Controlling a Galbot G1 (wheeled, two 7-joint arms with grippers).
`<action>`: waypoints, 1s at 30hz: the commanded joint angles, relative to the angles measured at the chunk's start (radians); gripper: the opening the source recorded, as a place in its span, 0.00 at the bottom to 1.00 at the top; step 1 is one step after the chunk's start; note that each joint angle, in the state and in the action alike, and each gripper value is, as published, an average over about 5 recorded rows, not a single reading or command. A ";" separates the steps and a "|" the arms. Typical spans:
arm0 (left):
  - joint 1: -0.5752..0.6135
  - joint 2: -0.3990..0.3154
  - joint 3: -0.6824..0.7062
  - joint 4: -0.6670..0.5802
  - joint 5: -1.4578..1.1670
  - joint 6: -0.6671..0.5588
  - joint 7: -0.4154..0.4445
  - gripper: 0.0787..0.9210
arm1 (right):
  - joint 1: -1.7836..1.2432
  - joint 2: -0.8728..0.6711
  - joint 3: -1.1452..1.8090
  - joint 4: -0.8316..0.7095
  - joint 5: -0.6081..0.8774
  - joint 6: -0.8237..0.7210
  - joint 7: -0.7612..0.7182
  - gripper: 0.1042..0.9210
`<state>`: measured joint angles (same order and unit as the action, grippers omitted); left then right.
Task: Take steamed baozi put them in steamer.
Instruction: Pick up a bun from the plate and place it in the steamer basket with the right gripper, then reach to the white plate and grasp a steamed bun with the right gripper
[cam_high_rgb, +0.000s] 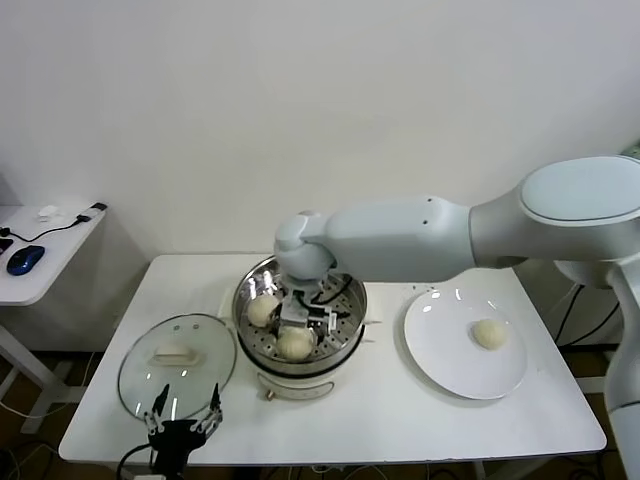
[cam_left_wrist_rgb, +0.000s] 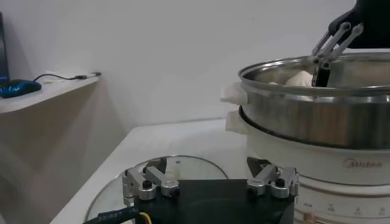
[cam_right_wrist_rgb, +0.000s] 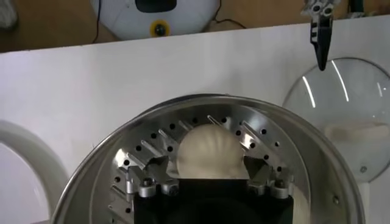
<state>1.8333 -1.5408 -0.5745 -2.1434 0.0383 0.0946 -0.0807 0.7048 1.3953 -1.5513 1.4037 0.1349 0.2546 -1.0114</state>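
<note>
- Head view: the right gripper (cam_high_rgb: 297, 318) reaches down into the round shiny steel steamer (cam_high_rgb: 343, 338) on its cream-white base, at the middle of the white table (cam_high_rgb: 400, 425). Its fingers stand spread on either side of a pleated cream-white baozi (cam_high_rgb: 294, 344) lying on the perforated tray. A second baozi (cam_high_rgb: 262, 311) lies in the steamer beside it; a third (cam_high_rgb: 489, 334) sits on the flat white plate (cam_high_rgb: 440, 355) to the right. The left gripper (cam_high_rgb: 184, 418) hangs released at the table's near edge, over the rim of the round glass lid (cam_high_rgb: 140, 370).
- Left wrist view: the left gripper's fingers (cam_left_wrist_rgb: 148, 184) are spread apart above the glass lid, holding nothing; the steamer rises close beside it.
- Right wrist view: the released fingers (cam_right_wrist_rgb: 144, 174) flank the pleated bun resting on the tray, not clamping it.
</note>
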 joint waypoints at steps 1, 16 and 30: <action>-0.002 0.001 -0.001 0.003 -0.001 0.001 -0.002 0.88 | 0.099 -0.091 0.019 -0.016 0.122 0.016 -0.064 0.88; 0.000 0.005 0.005 -0.007 0.005 -0.006 0.001 0.88 | 0.270 -0.758 -0.314 -0.187 0.341 -0.214 -0.130 0.88; -0.011 0.003 -0.005 0.009 0.001 -0.015 0.012 0.88 | -0.336 -0.796 0.163 -0.435 0.075 -0.247 -0.082 0.88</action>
<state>1.8278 -1.5405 -0.5844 -2.1375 0.0405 0.0821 -0.0666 0.6448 0.6896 -1.5804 1.1071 0.3069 0.0472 -1.1030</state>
